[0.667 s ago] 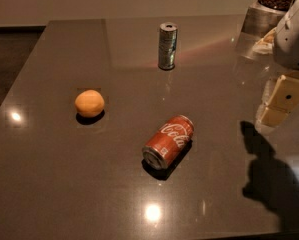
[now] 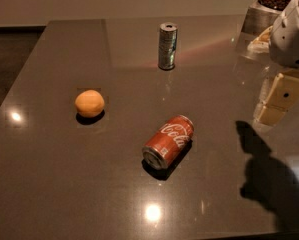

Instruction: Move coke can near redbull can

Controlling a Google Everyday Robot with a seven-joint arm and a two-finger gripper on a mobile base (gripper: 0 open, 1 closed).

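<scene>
The coke can (image 2: 168, 141) lies on its side near the middle of the dark table (image 2: 64, 184), its silver end towards the front left. The redbull can (image 2: 167, 46) stands upright farther back, well apart from the coke can. My gripper (image 2: 276, 100) hangs above the table at the right edge of the view, to the right of both cans and a little behind the coke can. It holds nothing that I can see, and its shadow falls on the table at the front right.
An orange (image 2: 89, 103) sits on the table to the left of the coke can. A container and some packets (image 2: 263, 19) stand at the back right corner. The table's left edge drops to a dark floor.
</scene>
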